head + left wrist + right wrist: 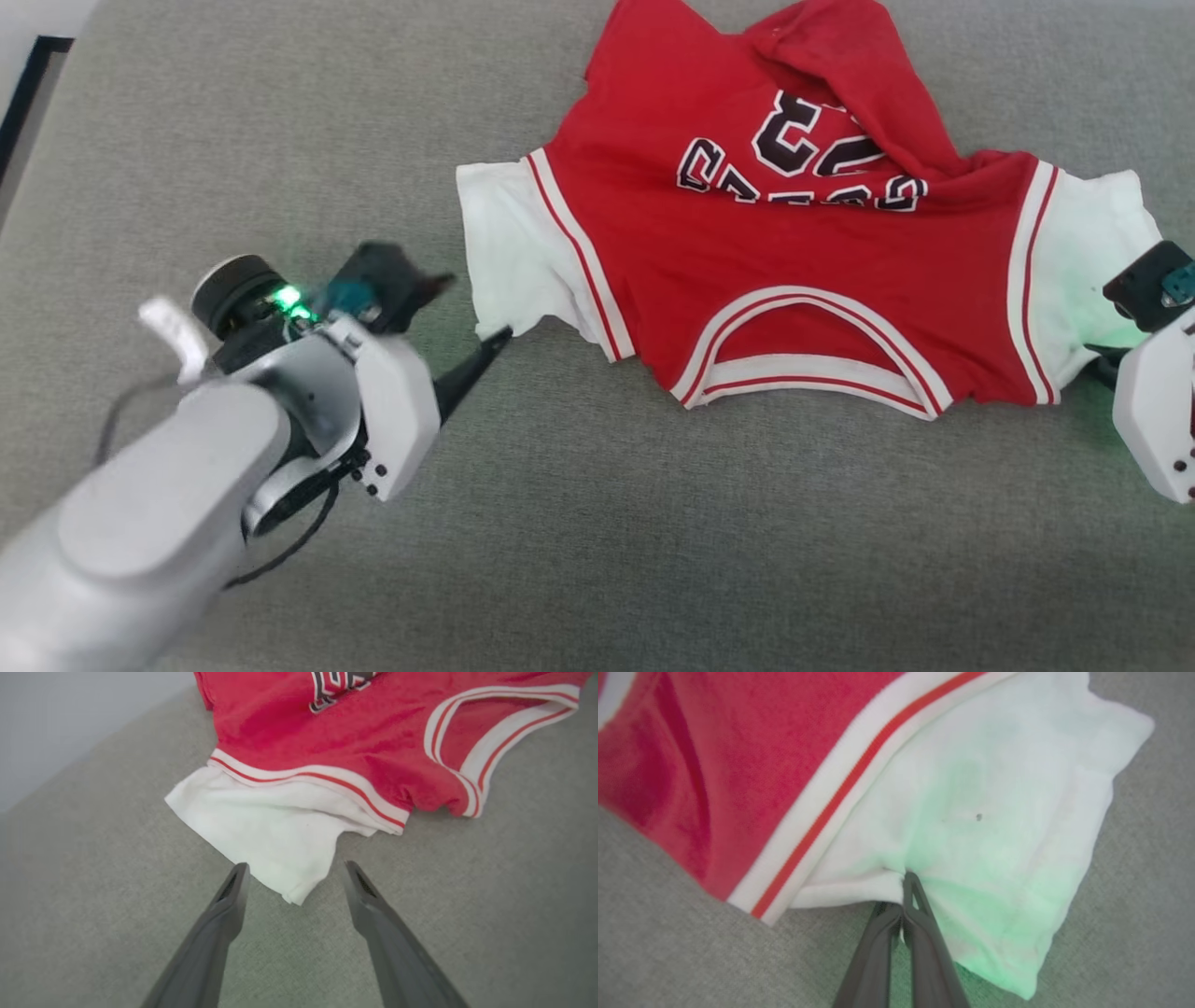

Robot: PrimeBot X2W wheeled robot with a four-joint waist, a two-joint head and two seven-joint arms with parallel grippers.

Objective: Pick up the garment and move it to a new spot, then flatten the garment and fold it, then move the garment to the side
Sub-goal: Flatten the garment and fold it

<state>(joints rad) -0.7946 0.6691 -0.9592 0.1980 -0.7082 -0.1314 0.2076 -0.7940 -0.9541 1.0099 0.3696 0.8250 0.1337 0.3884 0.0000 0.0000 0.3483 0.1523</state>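
- It was an indoor room of unclear kind, where a grey woven-cloth surface (597, 560) lay all around the garment (766, 233).
- A pale wall (70, 718) stood past the surface's edge, off the garment's white-sleeved end.

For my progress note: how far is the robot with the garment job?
Done: one sleeve grasped; the garment lies rumpled on the grey surface. In hand: the right gripper is shut on one white sleeve, the left gripper open at the other. Left: lifting, moving, flattening, folding, setting aside.

Head camera looks down on the whole jersey (794, 243); wrist cameras face its left sleeve (275, 830) and, closer, right sleeve (994, 812).
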